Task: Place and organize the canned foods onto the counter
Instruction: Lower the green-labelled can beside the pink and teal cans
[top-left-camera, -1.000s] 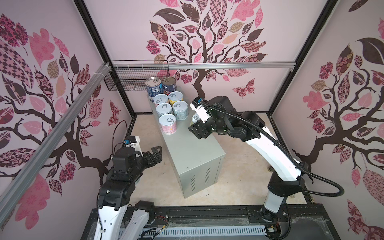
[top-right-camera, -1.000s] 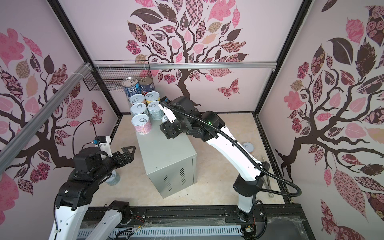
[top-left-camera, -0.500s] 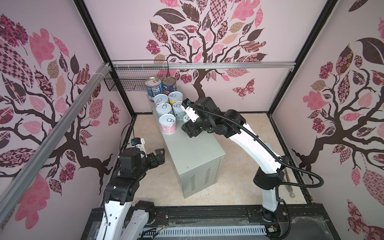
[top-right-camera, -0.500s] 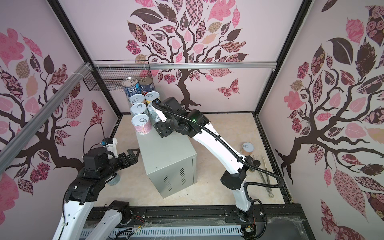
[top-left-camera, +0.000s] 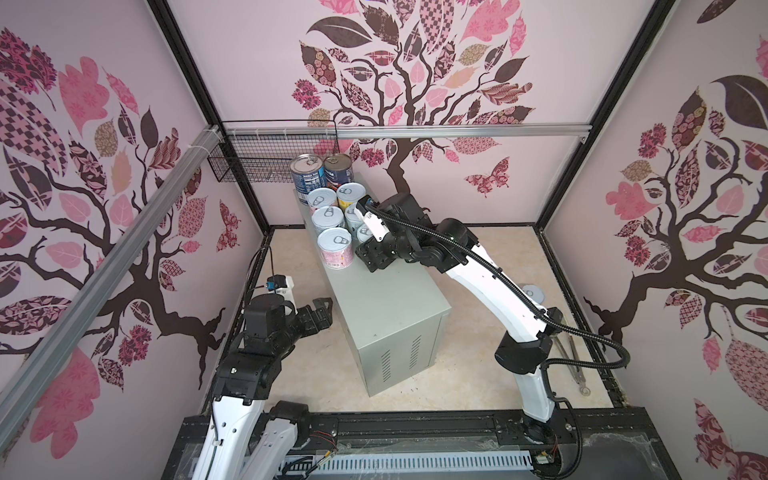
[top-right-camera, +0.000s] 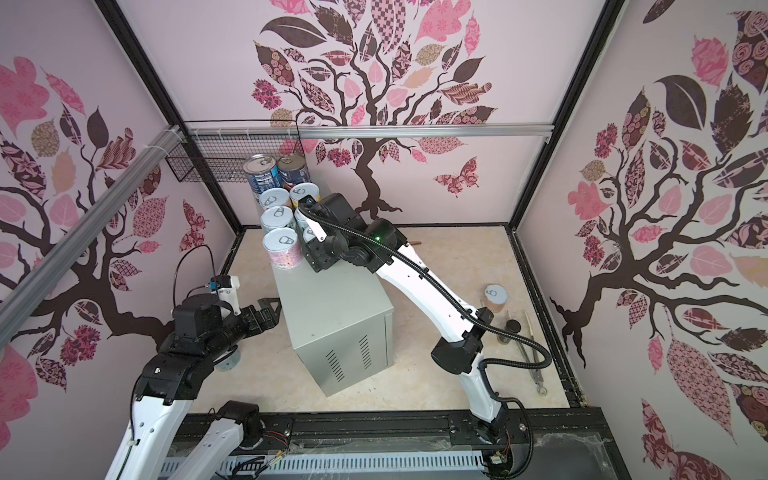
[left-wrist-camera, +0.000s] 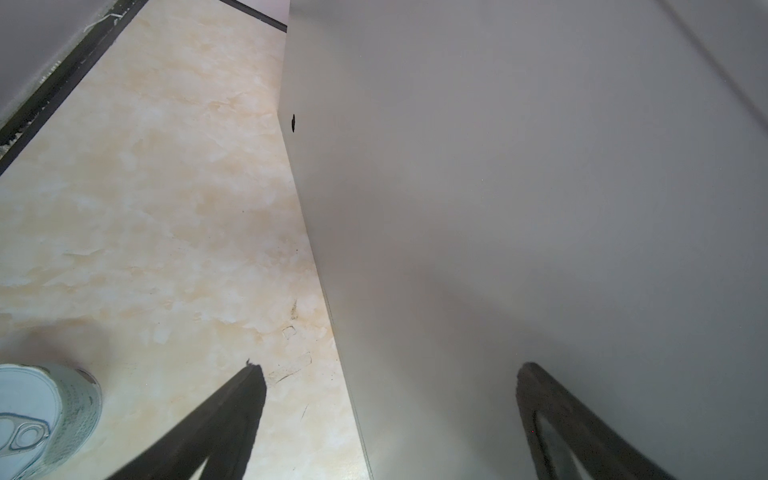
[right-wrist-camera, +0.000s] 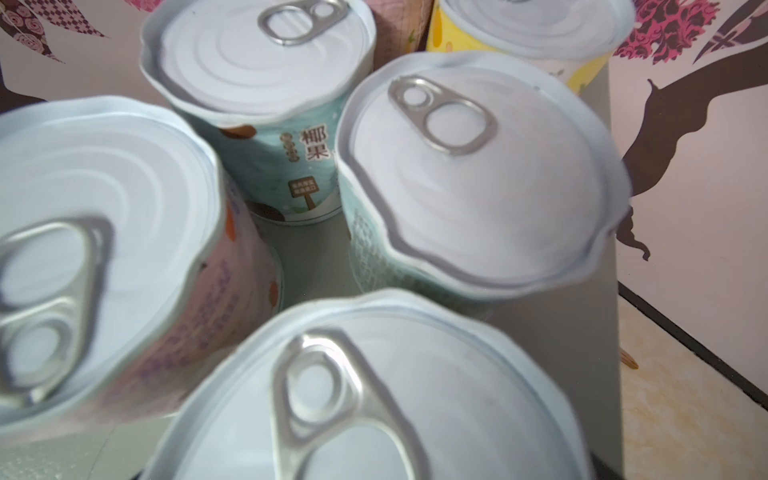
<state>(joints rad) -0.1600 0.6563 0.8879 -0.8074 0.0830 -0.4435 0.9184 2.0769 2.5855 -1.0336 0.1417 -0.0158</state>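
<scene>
Black wire basket (top-left-camera: 266, 162) hangs in the back corner at 11 o'clock in both top views, off the aluminium rail (top-left-camera: 457, 132) that crosses the back wall. Second rail (top-left-camera: 104, 266) runs diagonally at 9 o'clock. Walls are pink, with a tree decal (top-left-camera: 399, 83) at 12 and a butterfly decal (top-left-camera: 488, 179) at 1. Floor (top-left-camera: 478, 374) is beige, marbled. Metal tongs (top-right-camera: 534, 357) lie on it at 4 o'clock, small dark-capped jar (top-right-camera: 511, 328) just beside them. White slotted cable duct (top-left-camera: 415, 460) at 6.
</scene>
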